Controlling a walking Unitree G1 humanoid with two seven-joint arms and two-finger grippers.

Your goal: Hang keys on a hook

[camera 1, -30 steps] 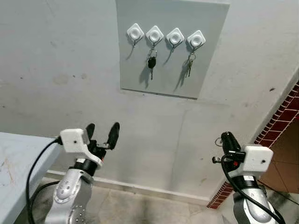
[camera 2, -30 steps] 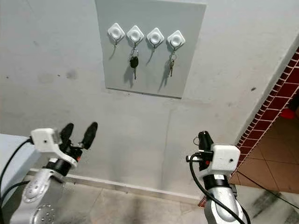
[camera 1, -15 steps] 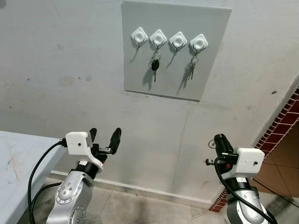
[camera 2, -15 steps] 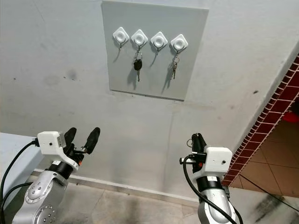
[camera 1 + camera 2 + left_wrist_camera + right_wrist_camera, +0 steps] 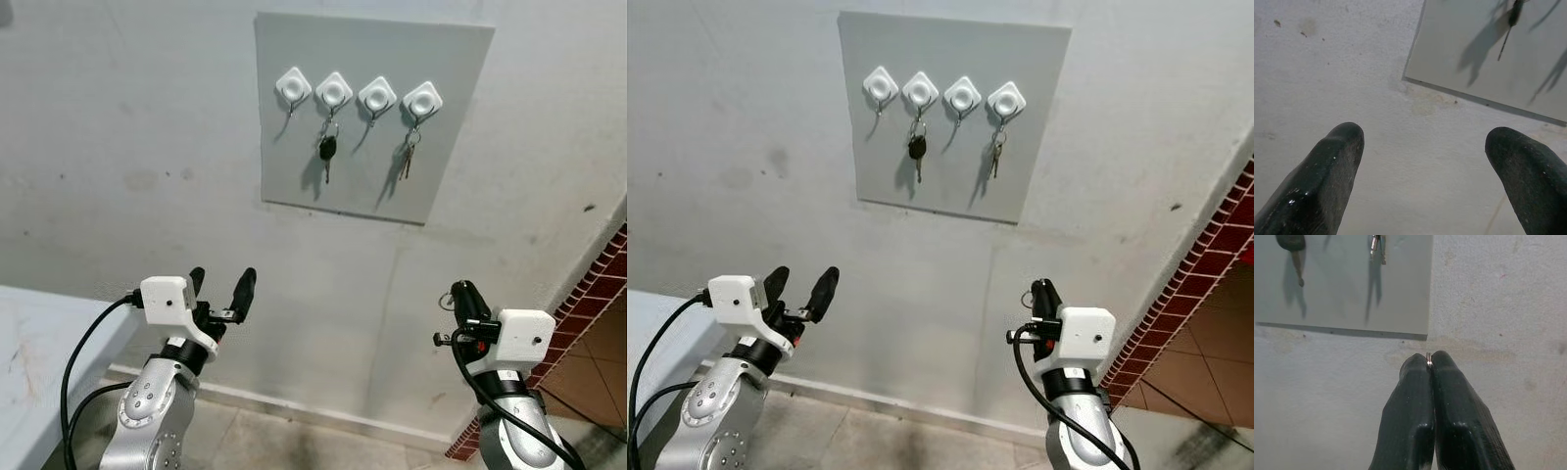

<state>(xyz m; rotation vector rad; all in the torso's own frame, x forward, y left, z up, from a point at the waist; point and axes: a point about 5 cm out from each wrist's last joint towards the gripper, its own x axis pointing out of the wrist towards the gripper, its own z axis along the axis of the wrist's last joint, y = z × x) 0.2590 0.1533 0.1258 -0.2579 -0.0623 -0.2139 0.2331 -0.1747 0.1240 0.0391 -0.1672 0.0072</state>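
Right hand (image 5: 468,300): pressed together on a small silver key ring (image 5: 1428,360), low, well below the grey wall panel (image 5: 446,117).
Left hand (image 5: 220,284): spread, empty.
Change: panel slightly lower in view.
Meaning: two white diamond hooks (image 5: 294,86) free; reach upward needed.

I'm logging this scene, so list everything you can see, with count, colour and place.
board: one, grey, on the wall
hooks: four, white, in a row across the board's top
black-headed key: one, on the second hook from the left
metal keys: one bunch, silver, on the rightmost hook
table: one, pale, lower left
brick edge: red, lower right
key ring: one, silver, pinched in the right claw
left claw: black, open, empty
right claw: black, shut on the key ring
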